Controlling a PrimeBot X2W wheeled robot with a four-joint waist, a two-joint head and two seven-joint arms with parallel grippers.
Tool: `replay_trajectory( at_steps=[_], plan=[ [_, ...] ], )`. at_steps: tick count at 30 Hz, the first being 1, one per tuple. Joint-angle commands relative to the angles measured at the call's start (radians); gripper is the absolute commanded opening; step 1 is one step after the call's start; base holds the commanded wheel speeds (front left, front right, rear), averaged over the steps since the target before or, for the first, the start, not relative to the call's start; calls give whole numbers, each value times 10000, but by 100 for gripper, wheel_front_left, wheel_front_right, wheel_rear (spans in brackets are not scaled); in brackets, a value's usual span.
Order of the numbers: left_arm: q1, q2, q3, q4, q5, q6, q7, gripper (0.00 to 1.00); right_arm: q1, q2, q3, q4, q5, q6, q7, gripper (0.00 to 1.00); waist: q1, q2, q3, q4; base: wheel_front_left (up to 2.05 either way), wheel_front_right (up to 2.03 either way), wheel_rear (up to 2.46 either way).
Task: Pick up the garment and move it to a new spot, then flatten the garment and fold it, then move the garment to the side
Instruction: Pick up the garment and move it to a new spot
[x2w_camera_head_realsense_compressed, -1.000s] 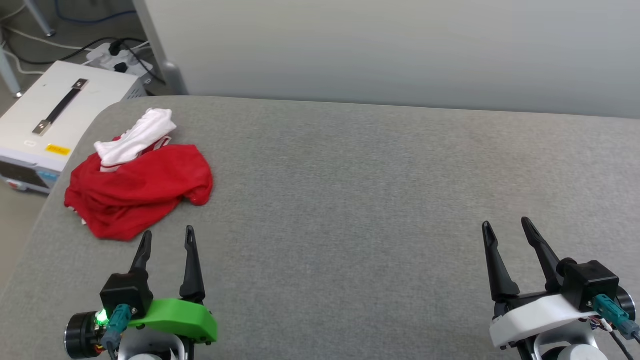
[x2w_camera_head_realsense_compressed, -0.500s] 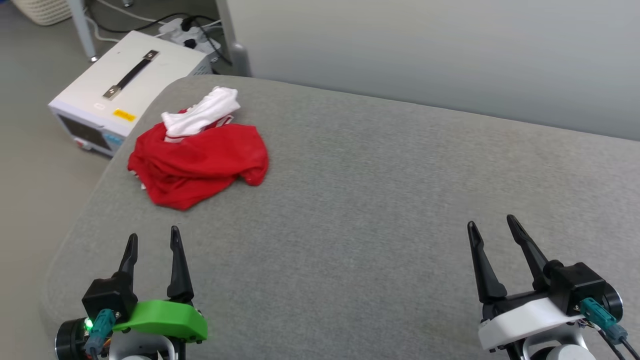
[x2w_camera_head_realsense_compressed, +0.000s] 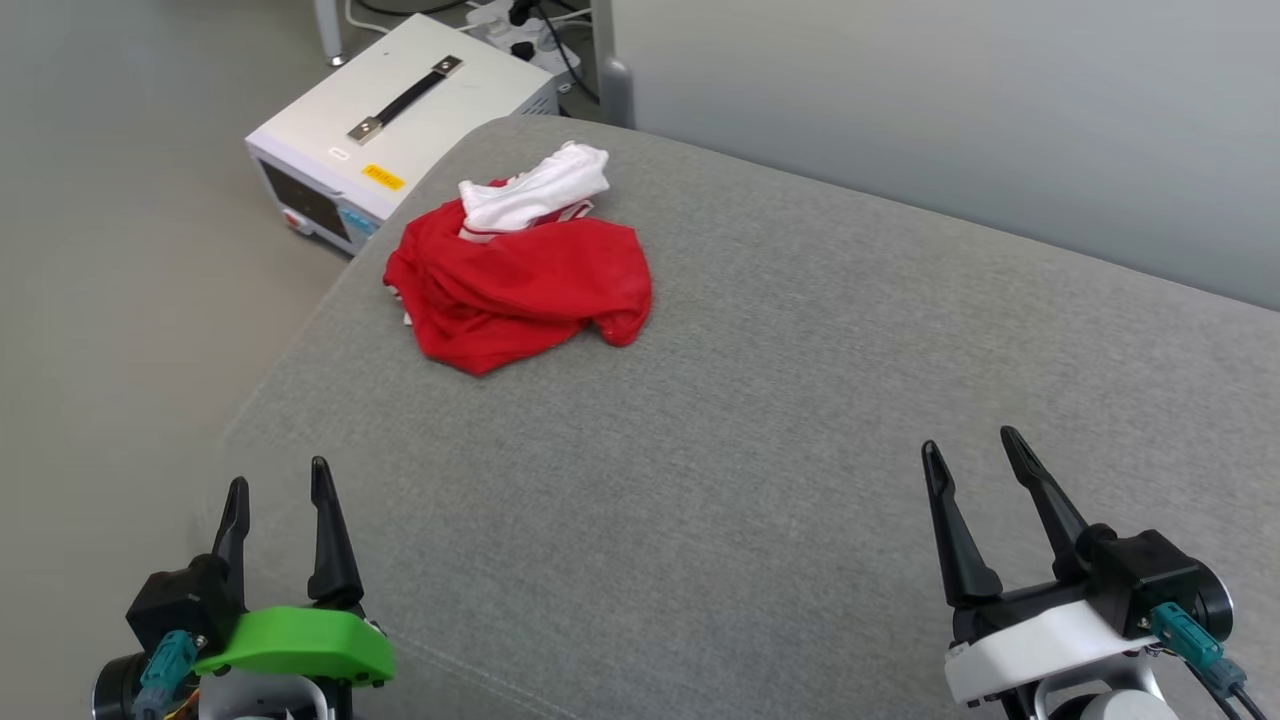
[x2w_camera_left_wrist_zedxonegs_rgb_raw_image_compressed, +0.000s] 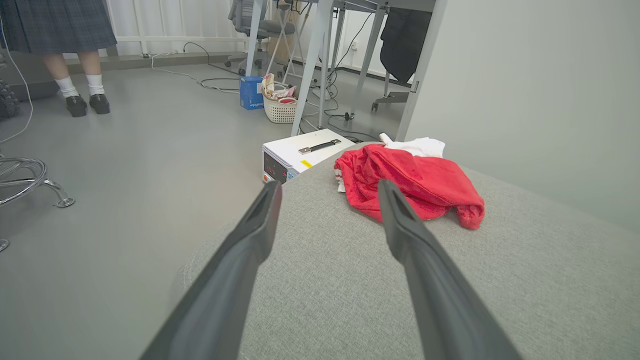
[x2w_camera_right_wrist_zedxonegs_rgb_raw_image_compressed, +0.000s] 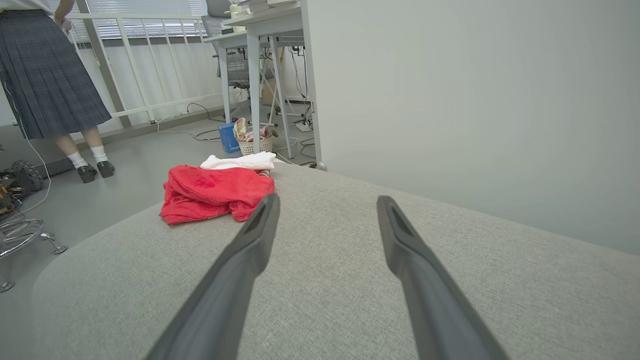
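Observation:
The garment (x2w_camera_head_realsense_compressed: 520, 285) lies crumpled in a red heap with a white sleeve on top, near the far left corner of the grey padded surface (x2w_camera_head_realsense_compressed: 760, 420). It also appears ahead of the left fingers (x2w_camera_left_wrist_zedxonegs_rgb_raw_image_compressed: 415, 180) and far off to the left in the right wrist view (x2w_camera_right_wrist_zedxonegs_rgb_raw_image_compressed: 215, 192). My left gripper (x2w_camera_head_realsense_compressed: 277, 482) is open at the lower left, over the surface's left edge, well short of the garment. At the lower right my right gripper (x2w_camera_head_realsense_compressed: 968, 448) is open and holds nothing.
A white box with a black handle (x2w_camera_head_realsense_compressed: 400, 125) stands on the floor just beyond the surface's far left corner, with cables behind it. A pale wall (x2w_camera_head_realsense_compressed: 950, 120) runs behind the surface. A person's legs (x2w_camera_left_wrist_zedxonegs_rgb_raw_image_compressed: 82, 85) stand far off on the floor, near table legs and a basket (x2w_camera_left_wrist_zedxonegs_rgb_raw_image_compressed: 280, 107).
The head camera has turned left, so the garment and box sit further right and higher in the picture. The garment itself lies as before. Both grippers stay open.

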Motion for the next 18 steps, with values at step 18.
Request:
replay_trajectory(
  at_steps=[18],
  plan=[
    [-3197,963,1211,1335,-545,-1253,-412,100,-821,-338,406,-374,-292,-9,-423,100,-1,0,1542,-216,0,0,0]
  ],
)
